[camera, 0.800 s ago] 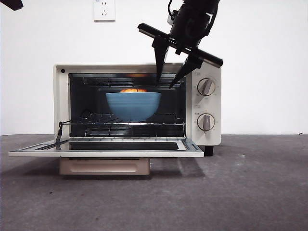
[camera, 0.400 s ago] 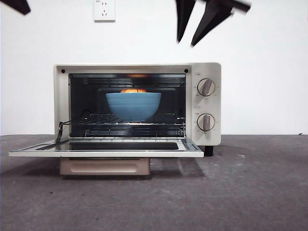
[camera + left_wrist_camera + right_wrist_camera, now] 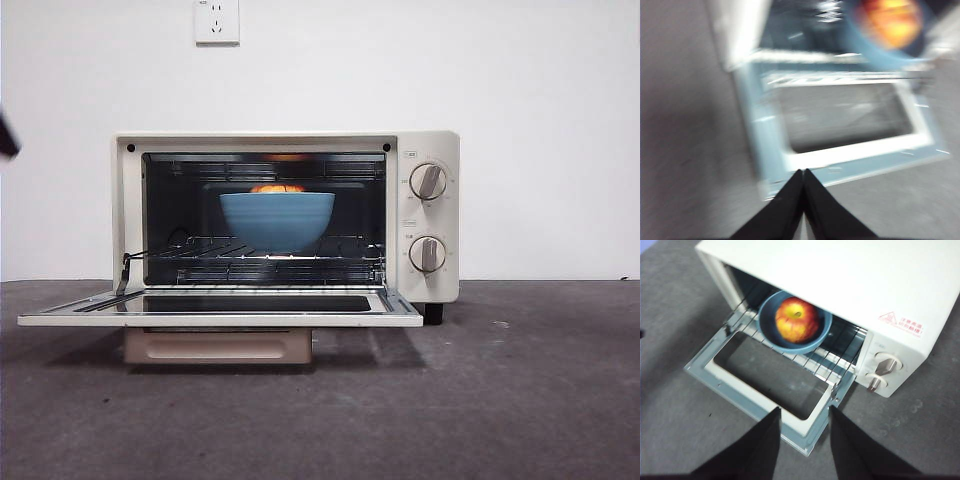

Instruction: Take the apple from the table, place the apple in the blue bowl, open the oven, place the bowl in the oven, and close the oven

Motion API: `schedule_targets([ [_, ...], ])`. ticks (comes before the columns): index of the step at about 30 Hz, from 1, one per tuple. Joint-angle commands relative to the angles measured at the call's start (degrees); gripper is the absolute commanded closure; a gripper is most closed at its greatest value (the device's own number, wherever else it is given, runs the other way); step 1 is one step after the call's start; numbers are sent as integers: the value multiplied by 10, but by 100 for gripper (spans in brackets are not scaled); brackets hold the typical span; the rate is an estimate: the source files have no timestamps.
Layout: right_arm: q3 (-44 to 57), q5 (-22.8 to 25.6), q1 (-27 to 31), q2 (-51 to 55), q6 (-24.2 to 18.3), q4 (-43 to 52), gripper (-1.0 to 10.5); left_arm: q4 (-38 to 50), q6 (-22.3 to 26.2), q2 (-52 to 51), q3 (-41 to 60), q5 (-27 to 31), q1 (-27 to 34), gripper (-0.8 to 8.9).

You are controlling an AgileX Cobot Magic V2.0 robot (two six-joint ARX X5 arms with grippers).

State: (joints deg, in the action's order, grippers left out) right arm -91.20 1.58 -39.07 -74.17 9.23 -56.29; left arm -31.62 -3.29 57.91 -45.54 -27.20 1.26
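The cream-white oven [image 3: 432,290] stands with its door [image 3: 220,318] folded down flat. Inside, on the wire rack, sits the blue bowl [image 3: 277,220] with the apple [image 3: 277,187] just showing above its rim. From high above, the right wrist view shows the red-yellow apple [image 3: 796,320] lying in the bowl [image 3: 824,334]; my right gripper [image 3: 805,411] hangs open and empty over the door's front edge. My left gripper [image 3: 803,172] is shut on nothing, above the door's near edge, in a blurred picture. A black tip [image 3: 6,135] shows at the left edge of the front view.
The oven's beige bar handle [image 3: 215,345] hangs below the lowered door, close over the dark grey table [image 3: 500,400]. Two round knobs [image 3: 428,181] sit on the oven's right side. A wall socket [image 3: 217,20] is on the white wall behind.
The right gripper has risen from in front of the oven's top edge and left the front view. The left arm's black tip has dropped from the top left corner to the left edge.
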Motion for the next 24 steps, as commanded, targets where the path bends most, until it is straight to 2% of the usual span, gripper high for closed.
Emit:
schedule_targets([
  [1,33,0,-12,20,-11,3,794,25,-7,33,8,-3,16,807],
  [8,206,-3,-23,118,-10,65,794,107,-7,135,9,-3,25,807],
  [13,304,-23,-24,181,3,99,794,148,-7,212,9,-3,25,807],
  [19,374,-22,-24,243,28,117,794,207,-9,290,9,-12,10,807],
  [24,379,-19,-24,268,36,125,794,237,-10,352,9,-33,2,807],
])
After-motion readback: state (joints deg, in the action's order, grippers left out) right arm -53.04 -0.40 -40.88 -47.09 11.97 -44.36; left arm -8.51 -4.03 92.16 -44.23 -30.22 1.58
